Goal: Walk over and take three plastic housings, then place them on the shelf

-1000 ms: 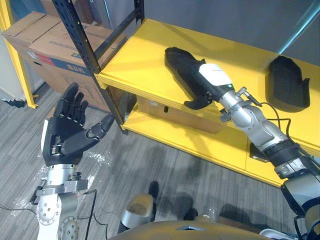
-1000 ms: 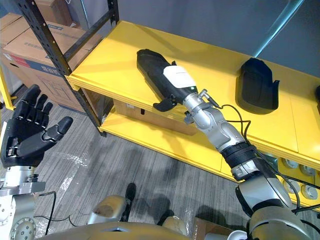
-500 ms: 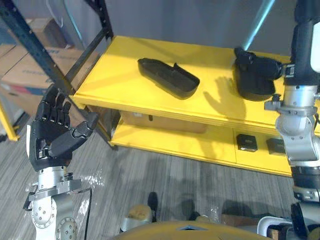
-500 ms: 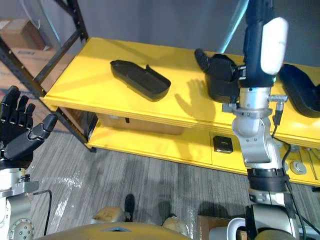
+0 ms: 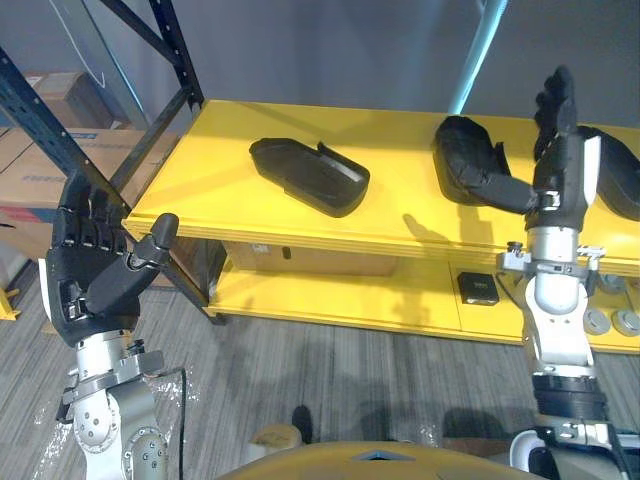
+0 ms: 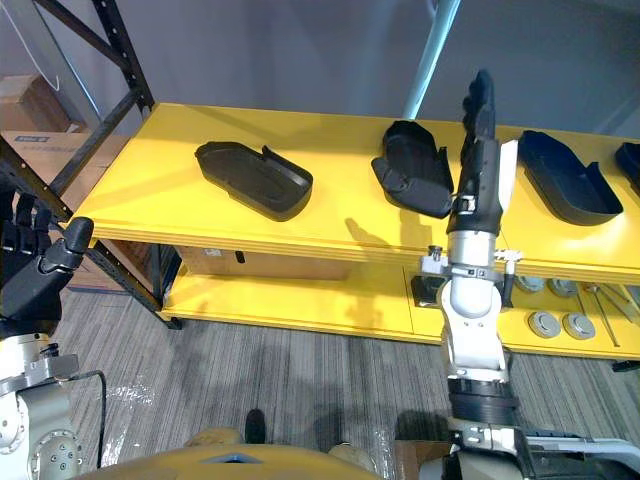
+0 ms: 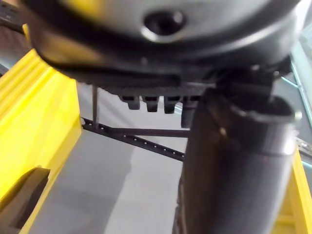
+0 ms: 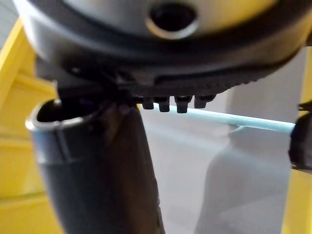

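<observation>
Our left hand [image 5: 90,282] is raised low at the far left, palm inward, fingers straight and thumb spread, with nothing in it. Behind it stand cardboard boxes [image 5: 38,172], and a black upright [image 5: 172,62] of the rack rises just past its fingertips. The yellow shelf [image 5: 220,150] runs from there across to our right hand.

The first housing [image 5: 310,177], long, black and hollow side up, lies on the shelf well beyond the left hand and to its right, about midway between our two hands. The second housing [image 6: 415,168] lies just left of our right hand [image 5: 560,160]. That hand stands upright in front of the shelf, fingers straight and pointing up, and grips nothing. Its thumb reaches left across the second housing, though we cannot tell whether the two touch. The third housing [image 6: 568,186] lies on the shelf just right of the right hand and apart from it.

On the lower shelf [image 5: 340,300], below the right hand's wrist, sits a small black box [image 5: 479,288].
</observation>
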Controlling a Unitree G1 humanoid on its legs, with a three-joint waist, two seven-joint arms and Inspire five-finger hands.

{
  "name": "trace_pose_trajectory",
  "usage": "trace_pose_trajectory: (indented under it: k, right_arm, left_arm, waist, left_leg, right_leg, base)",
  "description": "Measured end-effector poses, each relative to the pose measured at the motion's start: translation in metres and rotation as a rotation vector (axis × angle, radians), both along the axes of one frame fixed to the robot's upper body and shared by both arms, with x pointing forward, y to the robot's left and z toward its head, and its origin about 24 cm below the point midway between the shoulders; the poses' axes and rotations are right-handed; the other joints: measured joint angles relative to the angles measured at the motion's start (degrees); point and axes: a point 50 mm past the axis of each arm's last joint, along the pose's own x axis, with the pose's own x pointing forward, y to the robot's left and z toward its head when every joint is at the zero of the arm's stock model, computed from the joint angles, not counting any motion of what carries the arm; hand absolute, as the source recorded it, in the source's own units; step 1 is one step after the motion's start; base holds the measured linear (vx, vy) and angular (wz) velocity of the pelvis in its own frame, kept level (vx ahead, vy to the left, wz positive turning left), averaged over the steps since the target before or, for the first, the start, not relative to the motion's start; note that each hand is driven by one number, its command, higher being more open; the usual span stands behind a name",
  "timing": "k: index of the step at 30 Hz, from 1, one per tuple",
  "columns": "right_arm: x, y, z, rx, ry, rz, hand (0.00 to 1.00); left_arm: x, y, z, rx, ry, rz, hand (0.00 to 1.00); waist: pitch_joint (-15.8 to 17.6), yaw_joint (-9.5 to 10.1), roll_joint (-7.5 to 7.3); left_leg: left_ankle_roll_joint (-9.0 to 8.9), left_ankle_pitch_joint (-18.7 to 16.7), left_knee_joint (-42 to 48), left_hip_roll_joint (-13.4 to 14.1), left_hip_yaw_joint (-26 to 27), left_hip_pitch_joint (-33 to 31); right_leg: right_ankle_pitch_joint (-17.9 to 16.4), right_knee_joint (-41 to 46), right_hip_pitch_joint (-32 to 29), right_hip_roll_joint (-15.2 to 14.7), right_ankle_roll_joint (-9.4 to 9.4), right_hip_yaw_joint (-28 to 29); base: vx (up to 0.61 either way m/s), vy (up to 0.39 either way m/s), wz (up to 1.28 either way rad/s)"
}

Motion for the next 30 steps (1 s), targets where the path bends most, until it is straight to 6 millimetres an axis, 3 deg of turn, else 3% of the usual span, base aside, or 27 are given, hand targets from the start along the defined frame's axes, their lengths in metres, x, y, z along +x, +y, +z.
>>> trace_pose_trajectory:
  k: [3,5,6,7,9,11,12,13,14,15,16,18,21,24,28,30]
  right_arm:
    - [0.000,0.013,-0.014,0.060,0.062,0.083,1.00]
    - [0.002,0.027,-0.018,0.079,0.084,0.173,1.00]
    - [0.004,0.036,-0.019,0.090,0.093,0.229,1.00]
    - [0.005,0.047,-0.023,0.088,0.109,0.275,1.00]
    - [0.007,0.059,-0.032,0.075,0.152,0.331,1.00]
    - [0.008,0.062,-0.038,0.065,0.179,0.351,1.00]
    - [0.009,0.059,-0.037,0.073,0.177,0.347,1.00]
    - [0.010,0.058,-0.036,0.094,0.169,0.349,1.00]
    - [0.010,0.057,-0.035,0.108,0.163,0.349,1.00]
    - [0.010,0.056,-0.035,0.116,0.158,0.348,1.00]
    - [0.010,0.055,-0.034,0.131,0.140,0.337,1.00]
    - [0.009,0.054,-0.033,0.154,0.119,0.310,1.00]
    - [0.008,0.057,-0.034,0.192,0.096,0.264,1.00]
    - [0.006,0.064,-0.030,0.219,0.063,0.284,1.00]
    - [0.005,0.071,-0.028,0.215,0.050,0.290,1.00]
    - [0.003,0.071,-0.031,0.176,0.063,0.273,1.00]
  left_arm:
    - [0.002,-0.006,-0.006,-0.019,0.042,-0.032,1.00]
    - [0.002,-0.009,-0.010,-0.036,0.070,-0.052,1.00]
    - [0.004,-0.012,-0.013,-0.045,0.078,-0.066,1.00]
    - [0.005,-0.014,-0.015,-0.056,0.085,-0.074,1.00]
    - [0.004,-0.015,-0.024,-0.082,0.115,-0.067,1.00]
    - [0.001,-0.016,-0.035,-0.124,0.154,-0.057,1.00]
    - [0.001,-0.019,-0.042,-0.144,0.178,-0.065,1.00]
    - [0.001,-0.020,-0.049,-0.157,0.203,-0.070,1.00]
    - [0.001,-0.022,-0.052,-0.166,0.217,-0.076,1.00]
    - [0.002,-0.025,-0.054,-0.172,0.223,-0.084,1.00]
    - [0.007,-0.031,-0.053,-0.174,0.216,-0.110,1.00]
    - [0.016,-0.042,-0.050,-0.179,0.196,-0.164,1.00]
    - [0.020,-0.051,-0.049,-0.168,0.189,-0.236,1.00]
    - [0.014,-0.043,-0.051,-0.153,0.209,-0.223,1.00]
    - [0.009,-0.034,-0.051,-0.178,0.204,-0.185,1.00]
    - [0.008,-0.035,-0.052,-0.188,0.211,-0.172,1.00]
  waist:
    - [0.0,0.07,0.05]
    - [0.1,0.15,0.26]
    - [0.6,0.56,1.13]
    - [1.3,0.99,2.27]
    - [1.7,2.12,3.41]
    - [1.3,2.45,3.96]
    - [1.4,2.22,3.21]
    - [1.0,2.11,4.22]
    - [0.9,2.00,4.44]
    - [0.3,1.83,5.39]
    - [0.5,0.19,4.27]
    - [0.7,-1.29,3.04]
    - [0.5,-1.18,2.65]
    - [0.4,-0.88,2.27]
    - [0.5,-0.77,2.30]
    - [0.6,-0.90,2.42]
  left_leg:
    - [-0.05,-1.6,2.5,0.2,0.6,-0.5]
    - [-0.17,-5.2,9.4,1.2,0.8,-3.3]
    - [-0.23,-8.5,17.4,3.2,0.7,-6.4]
    - [-1.49,-11.3,25.3,5.6,0.4,-8.8]
    - [-3.90,-12.4,33.3,7.6,-1.7,-12.0]
    - [-5.01,-11.8,31.4,7.3,-1.7,-12.4]
    - [-4.07,-11.9,31.4,6.3,-2.0,-13.5]
    - [-2.81,-12.8,32.9,7.6,-2.6,-14.0]
    - [-3.87,-12.5,30.0,8.6,-3.7,-12.8]
    - [-4.15,-12.5,27.5,7.9,-4.6,-12.1]
    - [-3.05,-10.8,22.0,5.7,-3.9,-11.7]
    - [-2.29,-9.4,16.8,3.7,-2.1,-10.4]
    - [-1.23,-8.2,16.0,2.2,-0.6,-8.7]
    - [-0.26,-7.4,13.3,0.7,-1.2,-7.3]
    - [-0.58,-7.2,10.6,0.0,-1.4,-8.7]
    - [-0.87,-6.9,10.7,1.2,0.7,-9.5]
  right_leg:
    - [-0.2,0.8,-0.1,-0.2,-0.28,0.7]
    - [-0.7,1.2,0.1,0.1,-0.83,0.8]
    - [-1.2,1.1,0.7,1.3,-1.51,0.5]
    - [-1.2,-0.3,2.2,2.7,-1.52,0.6]
    - [-1.5,-0.7,2.4,4.2,-1.53,1.5]
    - [-1.7,-0.6,1.1,3.8,-1.85,2.1]
    - [-1.2,-0.3,-0.5,2.4,-2.34,2.2]
    - [-0.9,1.1,-2.3,1.6,-1.97,2.7]
    - [-0.6,2.6,-3.8,1.3,-1.48,2.9]
    - [-0.4,3.4,-4.8,0.8,-0.99,3.3]
    - [0.3,3.6,-6.4,-1.3,0.04,2.8]
    - [1.1,3.7,-6.8,-4.2,1.18,0.8]
    - [2.5,4.4,-5.3,-6.0,1.37,-0.7]
    - [2.9,3.9,-4.1,-7.0,1.53,-1.2]
    - [2.9,3.0,-5.6,-7.3,1.49,-2.2]
    - [2.9,2.4,-6.1,-6.9,1.53,-2.7]
  base:
    - [0.00,-0.001,-0.13]
    - [0.00,-0.030,-0.11]
    - [-0.03,-0.041,-0.04]
    - [-0.09,-0.033,-0.04]
    - [-0.11,-0.005,-0.18]
    - [-0.04,0.014,-0.09]
    - [-0.01,0.076,-0.02]
    - [-0.01,0.094,-0.12]
    - [0.02,0.091,-0.22]
    - [0.01,0.172,0.04]
    - [0.01,0.188,0.21]
    - [-0.01,0.158,0.49]
    - [-0.01,0.138,0.29]
    - [-0.02,0.076,0.17]
    - [-0.05,0.006,0.16]
    - [0.04,-0.063,0.06]
